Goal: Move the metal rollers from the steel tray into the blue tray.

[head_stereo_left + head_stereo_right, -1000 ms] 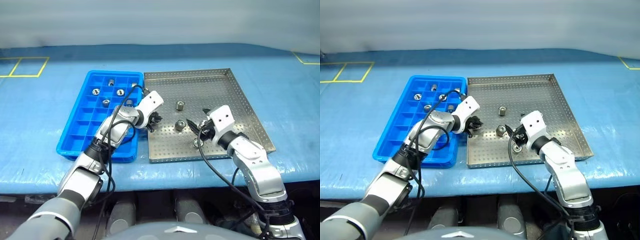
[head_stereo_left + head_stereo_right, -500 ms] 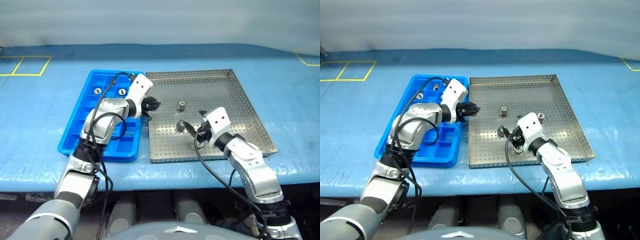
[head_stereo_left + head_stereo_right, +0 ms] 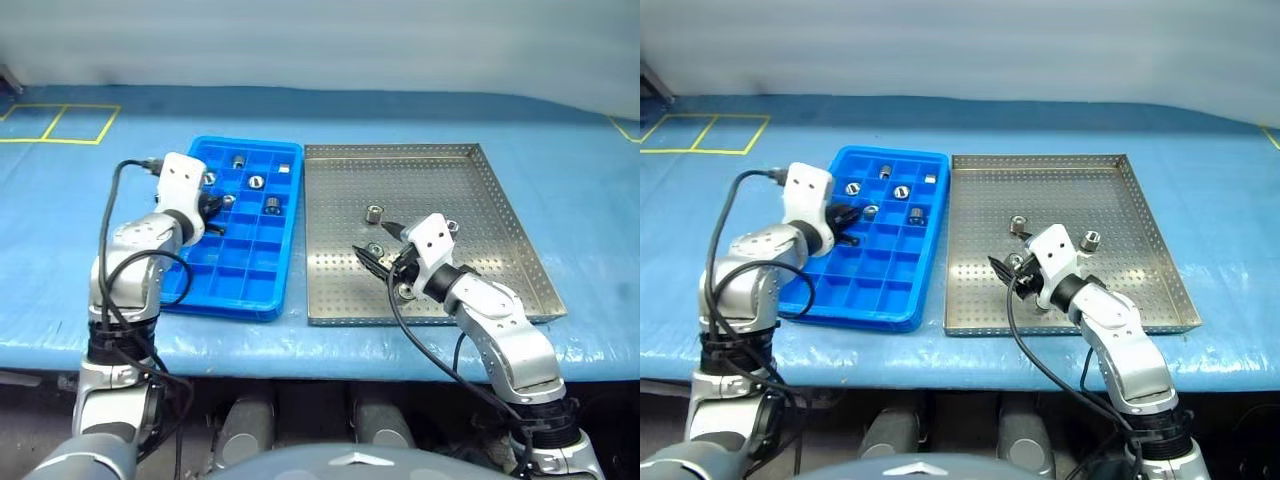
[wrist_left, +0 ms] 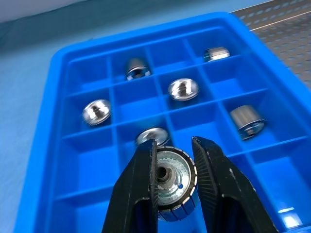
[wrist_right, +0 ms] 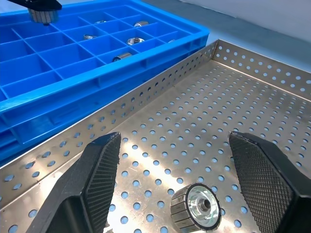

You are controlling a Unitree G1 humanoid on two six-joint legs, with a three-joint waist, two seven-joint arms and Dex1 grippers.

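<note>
Now roller (image 4: 171,183) clamped in left claw (image 4: 174,182), over blue tray (image 4: 77,51)

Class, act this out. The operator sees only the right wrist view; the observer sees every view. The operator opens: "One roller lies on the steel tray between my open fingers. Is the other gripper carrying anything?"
Observer: Yes. The left gripper is shut on a metal roller, above the blue tray.
Operator: How many lie in that tray?
Observer: Six rollers, each in its own compartment, all in the far half.
Operator: Is anything on the steel tray beyond the one at my right gripper?
Observer: Yes. Another roller stands farther in, apart from your fingers.
</note>
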